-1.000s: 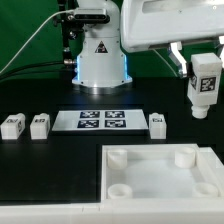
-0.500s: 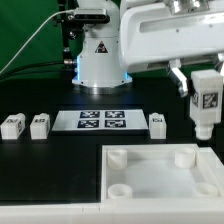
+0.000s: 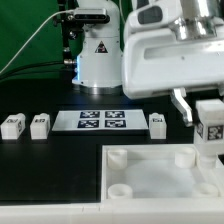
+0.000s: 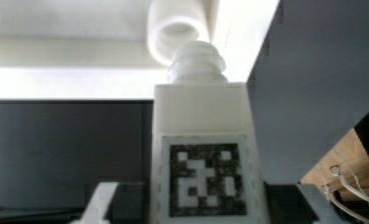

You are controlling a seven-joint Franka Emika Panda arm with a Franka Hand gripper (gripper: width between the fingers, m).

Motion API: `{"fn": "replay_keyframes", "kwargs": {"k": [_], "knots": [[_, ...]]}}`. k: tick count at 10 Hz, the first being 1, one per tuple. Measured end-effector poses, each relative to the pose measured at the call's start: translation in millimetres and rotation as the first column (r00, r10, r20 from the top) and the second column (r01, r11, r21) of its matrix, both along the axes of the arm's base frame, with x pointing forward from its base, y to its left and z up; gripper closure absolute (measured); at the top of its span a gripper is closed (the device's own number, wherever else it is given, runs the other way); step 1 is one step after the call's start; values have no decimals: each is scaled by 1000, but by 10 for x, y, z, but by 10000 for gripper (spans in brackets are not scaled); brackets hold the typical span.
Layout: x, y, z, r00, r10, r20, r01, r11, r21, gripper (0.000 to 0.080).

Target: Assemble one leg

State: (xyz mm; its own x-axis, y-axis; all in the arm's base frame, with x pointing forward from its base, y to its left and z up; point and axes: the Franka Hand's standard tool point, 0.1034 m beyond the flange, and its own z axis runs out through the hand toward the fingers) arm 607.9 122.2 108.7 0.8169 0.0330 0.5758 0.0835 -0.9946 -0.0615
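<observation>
My gripper [image 3: 206, 112] is shut on a white leg [image 3: 212, 128] with a black-and-white tag, held upright at the exterior view's right. It hangs over the far right corner of the large white tray-like piece [image 3: 150, 168], close to a round corner socket [image 3: 184, 156]. In the wrist view the held leg [image 4: 202, 140] fills the middle, its tag facing the camera, its threaded tip near a round socket [image 4: 177, 32] of the white piece. Three other legs lie on the table: two at the left [image 3: 13, 125] [image 3: 39, 125] and one [image 3: 157, 123] right of the marker board.
The marker board [image 3: 101, 120] lies flat at the table's middle, in front of the robot's base [image 3: 98, 60]. The tray-like piece has further round sockets at its near corners [image 3: 118, 189]. A green backdrop stands behind.
The gripper has moved down and slightly to the exterior view's right with the leg, bringing it from well above the table to just over the tray-like piece's far right corner.
</observation>
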Motion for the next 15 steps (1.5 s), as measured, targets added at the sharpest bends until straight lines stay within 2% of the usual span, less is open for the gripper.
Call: {"fn": "replay_keyframes", "kwargs": {"k": [1,2,5,7,8,12,15], "knots": [[-17,1,-117,1000,0,-6,0,1000,-3,508],[7,-31,-170,1000,-6,-10,6,1000,-4,508],[160,-167,-139,1000,-11,0,11,1000,-14,508],[218,-193,-133,1000,-15,-2,15,1000,-13,508],[213,-183,-180,1000,-13,-5,13,1000,-14,508],[200,-116,-180,1000,-4,17,5,1000,-14,508],[101,-29,-224,1000,10,4,-10,1000,-12,508]]}}
